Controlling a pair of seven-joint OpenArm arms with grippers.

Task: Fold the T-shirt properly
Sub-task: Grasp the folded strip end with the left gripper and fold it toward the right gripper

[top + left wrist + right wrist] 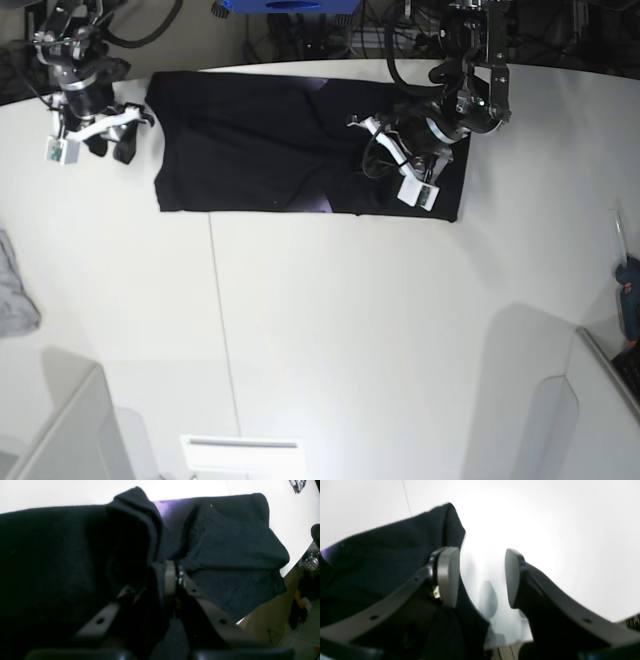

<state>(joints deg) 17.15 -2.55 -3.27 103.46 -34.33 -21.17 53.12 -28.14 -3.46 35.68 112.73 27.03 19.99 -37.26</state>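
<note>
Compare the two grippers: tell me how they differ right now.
The left gripper is shut on a raised fold of the T-shirt; the right gripper is open and holds nothing. The left one sits over the shirt, while the right one hangs over bare white table just beside the shirt's edge. Both have the same grey padded fingers.

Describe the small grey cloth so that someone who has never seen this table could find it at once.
Start from the white table in the base view and follow its left edge down from the black T-shirt at the far side. The grey cloth lies crumpled there, partly cut off by the frame. It is pale, small and away from both arms, unlike the large dark shirt.
</note>
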